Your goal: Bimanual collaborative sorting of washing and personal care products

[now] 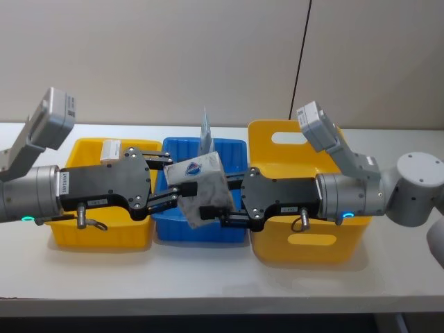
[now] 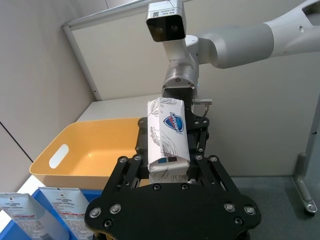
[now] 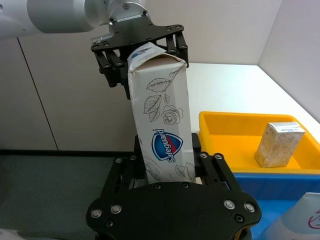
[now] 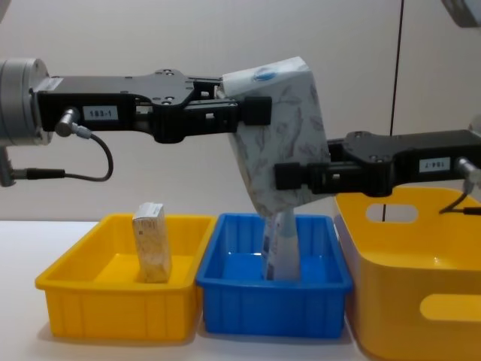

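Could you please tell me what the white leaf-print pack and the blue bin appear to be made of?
The white pack looks like thin cardboard: it creases and bows between the left end effector and right end effector. The blue bin looks like rigid moulded plastic, smooth with a mild sheen, ribbed along its wall.

- The left arm (image 1: 31, 195) and right arm (image 1: 416, 184) are silver-grey cylinders, each with a small teal light (image 1: 28, 219) at the wrist.
- The left tool (image 1: 175, 186) and right tool (image 1: 216, 212) are flat black plates with linkage fingers, studded with silver screws (image 2: 229, 206).
- A pale grey camera box (image 2: 166, 20) carries a QR sticker.
- A white number label (image 4: 99, 113) and a looping black cable (image 4: 105, 162) mark the left wrist.
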{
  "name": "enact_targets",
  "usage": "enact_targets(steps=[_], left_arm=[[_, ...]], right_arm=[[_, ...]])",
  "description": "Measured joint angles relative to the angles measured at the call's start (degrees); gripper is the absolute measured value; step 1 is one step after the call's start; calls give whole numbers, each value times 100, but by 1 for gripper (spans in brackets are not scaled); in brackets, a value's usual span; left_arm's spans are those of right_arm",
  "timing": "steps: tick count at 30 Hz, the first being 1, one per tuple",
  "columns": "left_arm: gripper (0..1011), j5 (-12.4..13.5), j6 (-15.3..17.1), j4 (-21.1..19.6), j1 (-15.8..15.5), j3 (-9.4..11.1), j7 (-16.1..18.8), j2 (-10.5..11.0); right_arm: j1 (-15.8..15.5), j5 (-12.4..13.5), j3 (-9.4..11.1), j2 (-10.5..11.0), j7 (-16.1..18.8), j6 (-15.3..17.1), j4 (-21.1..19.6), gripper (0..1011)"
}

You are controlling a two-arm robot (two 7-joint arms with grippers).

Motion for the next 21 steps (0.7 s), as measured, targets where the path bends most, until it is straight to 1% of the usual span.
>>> enact_targets(steps=[1,4,9,15,19,20,21], left_arm=[[358,0,0,0,0,0,1,0],[358,-2,0,0,0,-4,4,1],[358,-3,0,0,-1,-7,5,1],[364,-8,-1,-1,-1,-6,4,-1],[446,1,1,-1,0,3,1,-4],[503,1,1,-1,1,4,-1,-4],[522,1,1,-1,1,3,-1,-4]], right_arm=[[0,1,-5,1,-2,-1,-6,482],[0,7,-16,2,-11,-3,-32,422],[-23,34,-34,24,-51,-3,-102,395],[-69,69,-48,69,-101,5,-217,391],[-97,114,-51,90,-133,10,-294,379],[-104,119,-52,97,-137,11,-307,379],[-110,126,-53,104,-143,14,-320,378]])
